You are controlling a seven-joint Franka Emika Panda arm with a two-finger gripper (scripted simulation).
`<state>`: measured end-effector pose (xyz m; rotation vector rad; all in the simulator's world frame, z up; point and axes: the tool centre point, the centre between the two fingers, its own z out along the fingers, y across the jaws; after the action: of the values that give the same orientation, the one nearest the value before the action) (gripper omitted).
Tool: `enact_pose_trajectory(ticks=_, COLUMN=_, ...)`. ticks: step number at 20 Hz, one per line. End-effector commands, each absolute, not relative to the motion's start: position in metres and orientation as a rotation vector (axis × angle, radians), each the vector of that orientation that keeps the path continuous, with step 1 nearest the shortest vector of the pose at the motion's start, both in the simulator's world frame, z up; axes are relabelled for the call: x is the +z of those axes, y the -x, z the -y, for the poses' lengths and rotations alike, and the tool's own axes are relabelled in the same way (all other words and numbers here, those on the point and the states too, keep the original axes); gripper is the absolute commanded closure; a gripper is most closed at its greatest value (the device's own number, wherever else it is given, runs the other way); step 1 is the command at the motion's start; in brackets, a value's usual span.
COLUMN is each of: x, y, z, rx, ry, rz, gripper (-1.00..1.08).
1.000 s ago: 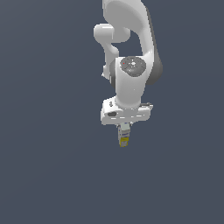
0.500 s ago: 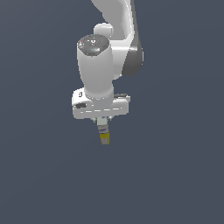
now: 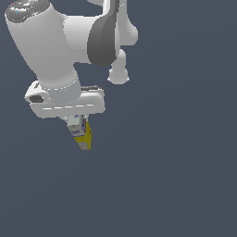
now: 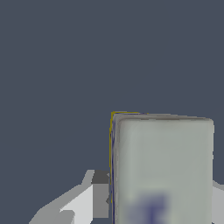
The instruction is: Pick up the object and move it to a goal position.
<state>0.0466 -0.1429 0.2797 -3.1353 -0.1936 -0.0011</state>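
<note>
Now | object [image 3: 83,135] is being pinched between the jaws [image 3: 79,131], yellow end hanging toward 6 o'clock | arm is being swung toward 9 o'clock versus earlier | carry underway, goal unseen

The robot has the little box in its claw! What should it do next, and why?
Probably keep carrying it, claw closed. The small grey-white and yellow oblong box hangs pinched in the claw, with only plain dark background below. No goal spot shows in either view, so it's hard to say which way.
</note>
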Motion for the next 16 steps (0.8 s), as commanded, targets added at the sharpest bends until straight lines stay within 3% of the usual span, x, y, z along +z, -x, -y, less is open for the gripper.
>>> enact_pose_trajectory(ticks=1, x=0.292, y=-0.049, z=0.163, rx=0.000, ry=3.135, rz=0.196, gripper=1.08)
enact_pose_trajectory(ticks=16, x=0.317, y=-0.058, z=0.208, rx=0.000, ry=3.136, rz=0.196, gripper=1.08)
